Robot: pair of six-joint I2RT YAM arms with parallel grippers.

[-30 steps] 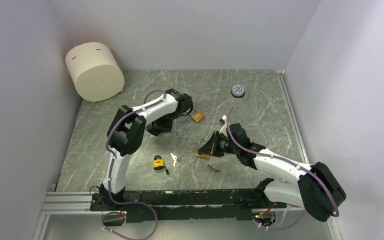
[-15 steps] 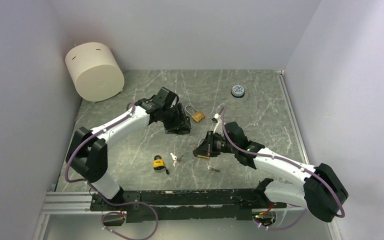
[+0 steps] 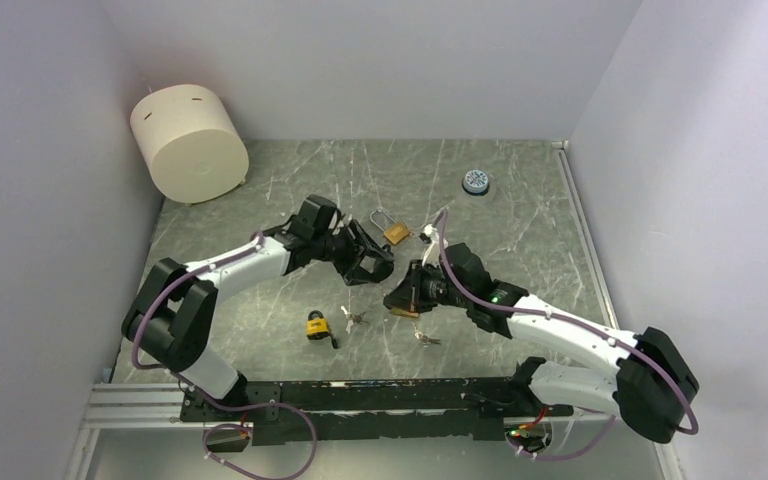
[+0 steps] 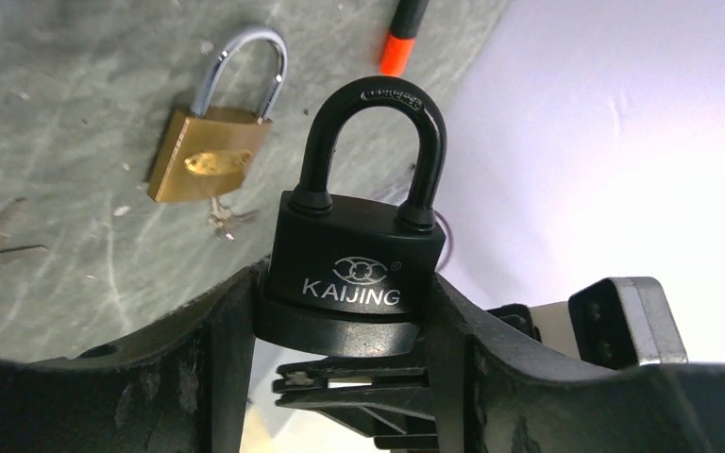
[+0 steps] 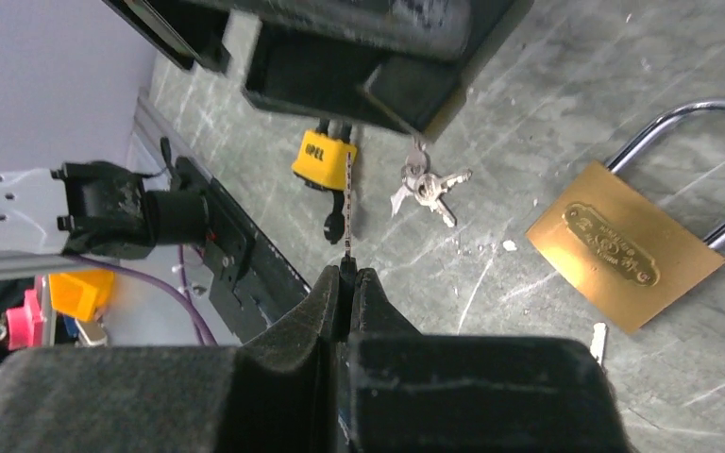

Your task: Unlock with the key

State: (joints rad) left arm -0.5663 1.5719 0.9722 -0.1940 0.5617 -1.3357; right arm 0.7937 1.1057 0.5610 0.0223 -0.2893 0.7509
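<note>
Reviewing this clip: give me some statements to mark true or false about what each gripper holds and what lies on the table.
1. The left gripper holds a black padlock. True.
2. The black padlock's shackle is swung open. False: both of its legs sit in the body.
3. The right gripper is open and empty. False: it is shut on a key.
4. A yellow padlock lies on the table. True.
5. The blue disc lies beside the arm bases. False: it lies at the table's far side.
</note>
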